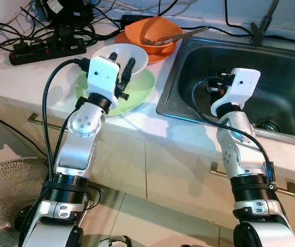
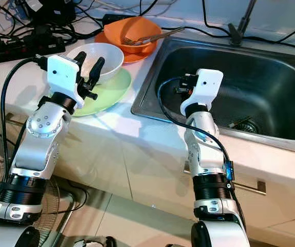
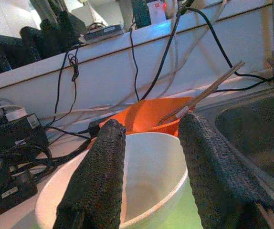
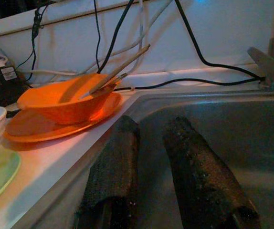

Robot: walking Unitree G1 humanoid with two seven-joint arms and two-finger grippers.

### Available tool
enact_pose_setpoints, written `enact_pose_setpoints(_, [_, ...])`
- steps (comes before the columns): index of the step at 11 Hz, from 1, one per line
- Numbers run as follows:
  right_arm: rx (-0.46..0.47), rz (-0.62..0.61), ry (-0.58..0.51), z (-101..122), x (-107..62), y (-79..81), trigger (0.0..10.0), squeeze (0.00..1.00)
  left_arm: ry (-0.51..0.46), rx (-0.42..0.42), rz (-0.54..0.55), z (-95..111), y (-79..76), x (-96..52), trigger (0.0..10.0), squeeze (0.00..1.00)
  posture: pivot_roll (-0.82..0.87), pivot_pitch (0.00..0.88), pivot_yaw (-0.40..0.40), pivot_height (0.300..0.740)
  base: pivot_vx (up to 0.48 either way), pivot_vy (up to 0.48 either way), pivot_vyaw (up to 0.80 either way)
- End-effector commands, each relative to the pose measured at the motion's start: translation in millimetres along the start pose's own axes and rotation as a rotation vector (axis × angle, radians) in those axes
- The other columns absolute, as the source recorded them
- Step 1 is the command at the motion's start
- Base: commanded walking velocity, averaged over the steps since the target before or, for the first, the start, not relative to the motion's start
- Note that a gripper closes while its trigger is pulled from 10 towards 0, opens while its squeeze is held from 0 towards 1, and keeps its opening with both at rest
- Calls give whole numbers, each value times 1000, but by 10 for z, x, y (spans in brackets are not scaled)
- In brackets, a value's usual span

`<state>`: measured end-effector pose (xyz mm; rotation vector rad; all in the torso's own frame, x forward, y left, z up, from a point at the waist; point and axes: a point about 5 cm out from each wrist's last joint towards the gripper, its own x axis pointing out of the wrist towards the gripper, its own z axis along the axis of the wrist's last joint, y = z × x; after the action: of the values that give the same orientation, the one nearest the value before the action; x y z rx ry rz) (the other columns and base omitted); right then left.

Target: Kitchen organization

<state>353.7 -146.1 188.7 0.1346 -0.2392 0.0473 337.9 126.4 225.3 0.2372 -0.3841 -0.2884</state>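
- Left gripper [image 1: 121,63] raised over the counter, fingers spread, nothing pinched; fingertips hang at the near rim of the white bowl [image 1: 134,55].
- Left wrist view: the two black fingers [image 3: 98,176] straddle the white bowl's near rim, one over the hollow, the other off the outer side; contact can't be told.
- White bowl sits on the green plate [image 1: 140,92], plate flat on the white countertop [image 1: 34,82].
- At 1 o'clock from the white bowl: orange bowl [image 1: 152,31] on an orange plate [image 1: 160,55], just beside the sink's far-left corner.
- Fork [image 1: 155,39] lies in the orange bowl; a long utensil handle sticks out over its rim toward 2 o'clock. Head views show the fork tines, wrist views give only the handle [image 3: 208,90].
- Right gripper [image 2: 181,85] held above the steel sink [image 1: 286,67], higher than its rim, at 3 o'clock from the green plate.
- Head views hide its fingers behind the white wrist housing; right wrist view shows the fingers [image 4: 115,162] parted by a narrow gap, empty, pointing along the basin.
- Right wrist view also catches the orange bowl and plate on the counter edge, plus a slice of white bowl and green plate.
- Drain [image 1: 268,124] in the basin at 4 o'clock from the right gripper.
- Black power strip [image 1: 47,50] with tangled cables at 10 o'clock from the white bowl.
- Fan grille [image 1: 3,195] on the floor below the counter, 7 o'clock of the left arm.
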Motion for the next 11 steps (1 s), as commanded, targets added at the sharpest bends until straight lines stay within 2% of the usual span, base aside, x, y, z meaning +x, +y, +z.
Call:
enact_pose_setpoints(1, [7,9,-8,27,33,28,10000,0,-25,4,15,67,26,13,10000,0,82,95,24,740,398,0,0])
enact_pose_setpoints(11, [12,14,0,4,34,35,10000,0,-35,-5,3,81,-18,9,10000,0,83,99,22,740,480,0,0])
